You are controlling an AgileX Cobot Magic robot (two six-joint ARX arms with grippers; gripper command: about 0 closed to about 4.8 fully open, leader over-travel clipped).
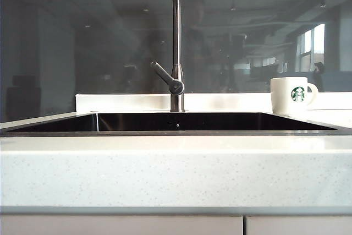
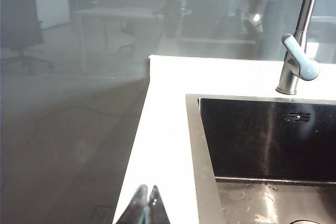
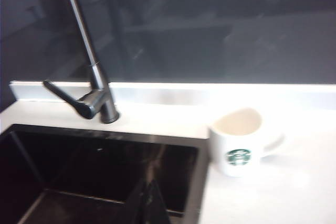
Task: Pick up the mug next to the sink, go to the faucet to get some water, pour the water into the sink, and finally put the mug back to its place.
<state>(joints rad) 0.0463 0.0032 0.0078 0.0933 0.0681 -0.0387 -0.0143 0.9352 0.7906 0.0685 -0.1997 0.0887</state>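
The white mug (image 1: pixel 292 95) with its green round logo stands upright on the pale counter to the right of the sink (image 1: pixel 176 122), handle turned right. In the right wrist view the mug (image 3: pixel 239 142) looks empty and sits beside the sink's corner. The steel faucet (image 1: pixel 176 42) rises behind the sink's middle, its lever angled left. No water shows. My right gripper (image 3: pixel 150 186) is shut and empty, hovering over the dark basin (image 3: pixel 94 166) short of the mug. Shut and empty as well, my left gripper (image 2: pixel 146 190) hangs over the counter strip left of the sink (image 2: pixel 262 140). Only a dark bit of my right gripper appears in the exterior view.
A low white backsplash ledge (image 1: pixel 126 102) runs behind the sink below a dark glossy wall panel (image 1: pixel 82 37). The counter's front edge (image 1: pixel 176 174) sits above cabinet doors. The counter (image 2: pixel 163 129) ends at a drop on the left side.
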